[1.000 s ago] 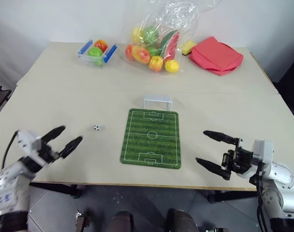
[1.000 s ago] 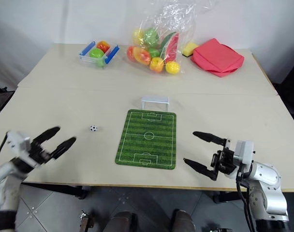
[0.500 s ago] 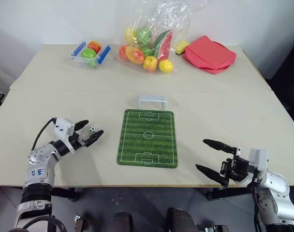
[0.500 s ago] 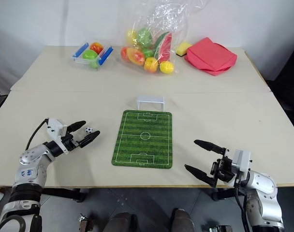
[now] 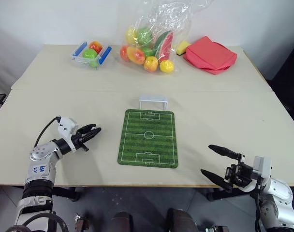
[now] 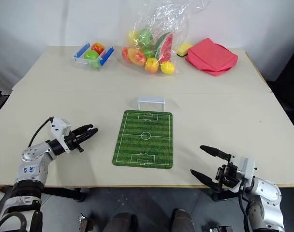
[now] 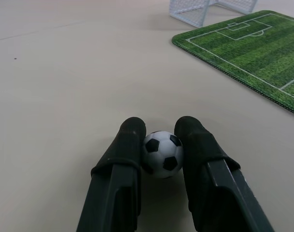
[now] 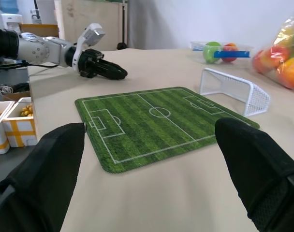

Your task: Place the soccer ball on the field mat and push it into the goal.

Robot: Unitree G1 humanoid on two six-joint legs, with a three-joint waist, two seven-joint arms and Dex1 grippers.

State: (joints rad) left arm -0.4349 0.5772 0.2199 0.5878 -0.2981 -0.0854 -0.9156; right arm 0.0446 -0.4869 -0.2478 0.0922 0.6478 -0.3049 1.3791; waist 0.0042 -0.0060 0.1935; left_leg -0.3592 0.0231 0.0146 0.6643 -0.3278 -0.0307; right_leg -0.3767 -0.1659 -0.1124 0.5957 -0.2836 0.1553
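Down at the near edge of the bench (image 5: 50, 104), the right gripper (image 5: 219, 164) is hanging just off the front right corner with its fingers (image 8: 258, 164) spread wide, nothing between them. On the near left side, the left gripper (image 7: 160, 133) is sitting low on the bench surface with its fingers (image 7: 125, 159) pinching the soccer ball (image 7: 161, 153) from both sides, and the ball's resting on bare bench just left of the field mat (image 5: 148, 137), not on it. The mat is lying flat in the middle, with the goal (image 5: 153, 102) standing right at its far end. Further back, a clear tray (image 5: 91, 51) with blue handles is holding a few fruits, a plastic bag of fruit (image 5: 149, 41) is slumping next to it, and a folded red cloth (image 5: 210, 54) is sitting off to the right.
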